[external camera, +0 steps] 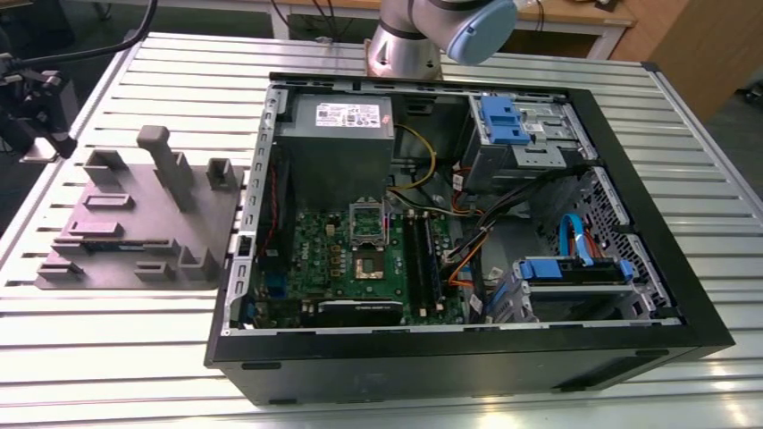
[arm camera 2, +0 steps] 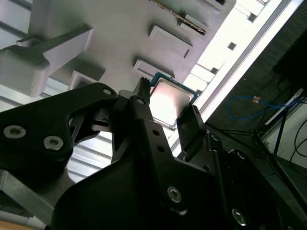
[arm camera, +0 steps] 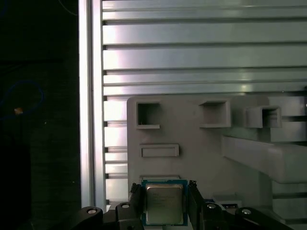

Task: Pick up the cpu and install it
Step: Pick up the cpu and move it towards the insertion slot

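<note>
The cpu (arm camera: pixel 164 203) between the pincer (arm camera: pixel 164 188) fingers, seemingly nipped tight, at grey fixture (arm camera: pixel 201 153)

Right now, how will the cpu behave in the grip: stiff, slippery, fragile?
Likely stiff: the cpu is a flat square plate, pinched by its edges in the gripper. Probably slippery: its metal top shines in both wrist views, and only thin edges are gripped. Likely light for its size, being thin.

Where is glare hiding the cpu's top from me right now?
In the second wrist view, glare whitens the top of the cpu, and the table slats beyond it blow out to white; in the first wrist view the cpu is evenly lit, edges clear.
</note>
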Controlling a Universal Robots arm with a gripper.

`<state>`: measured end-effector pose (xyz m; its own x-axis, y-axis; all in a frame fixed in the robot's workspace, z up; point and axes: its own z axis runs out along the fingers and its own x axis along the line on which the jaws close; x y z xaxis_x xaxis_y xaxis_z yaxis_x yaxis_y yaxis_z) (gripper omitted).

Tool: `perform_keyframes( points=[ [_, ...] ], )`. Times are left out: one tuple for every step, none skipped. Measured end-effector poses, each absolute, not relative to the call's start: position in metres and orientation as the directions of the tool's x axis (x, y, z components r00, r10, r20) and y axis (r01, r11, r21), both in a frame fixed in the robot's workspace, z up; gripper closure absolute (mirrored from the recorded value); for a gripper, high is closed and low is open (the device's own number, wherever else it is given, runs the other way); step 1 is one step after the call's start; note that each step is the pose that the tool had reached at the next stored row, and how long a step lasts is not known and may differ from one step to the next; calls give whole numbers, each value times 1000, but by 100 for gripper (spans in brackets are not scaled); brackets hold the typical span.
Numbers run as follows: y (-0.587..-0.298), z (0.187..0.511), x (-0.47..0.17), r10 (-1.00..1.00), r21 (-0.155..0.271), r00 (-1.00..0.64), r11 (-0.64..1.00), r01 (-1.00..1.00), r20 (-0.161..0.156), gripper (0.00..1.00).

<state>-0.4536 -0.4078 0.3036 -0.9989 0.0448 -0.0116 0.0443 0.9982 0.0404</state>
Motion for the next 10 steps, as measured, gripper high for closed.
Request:
perform_keyframes(
  points=[
    [-408,304,-454,45,40,-999,998,44,-12,53],
    [-408,305,-454,45,40,-999,998,44,-12,53],
    [-408,305,-454,45,40,-999,998,44,-12,53],
    [-408,306,-454,45,40,-999,998,44,-12,53],
    [-408,306,-454,45,40,-999,998,44,-12,53],
    [-408,307,-454,45,40,-999,998,44,-12,53],
    [-408,307,-454,45,40,-999,998,44,-12,53],
    [-408,308,-454,45,40,-999,998,44,-12,53],
    [-408,309,-454,45,40,-999,998,44,-12,53],
    [-408,310,-454,45,40,-999,998,44,-12,53]
  ],
)
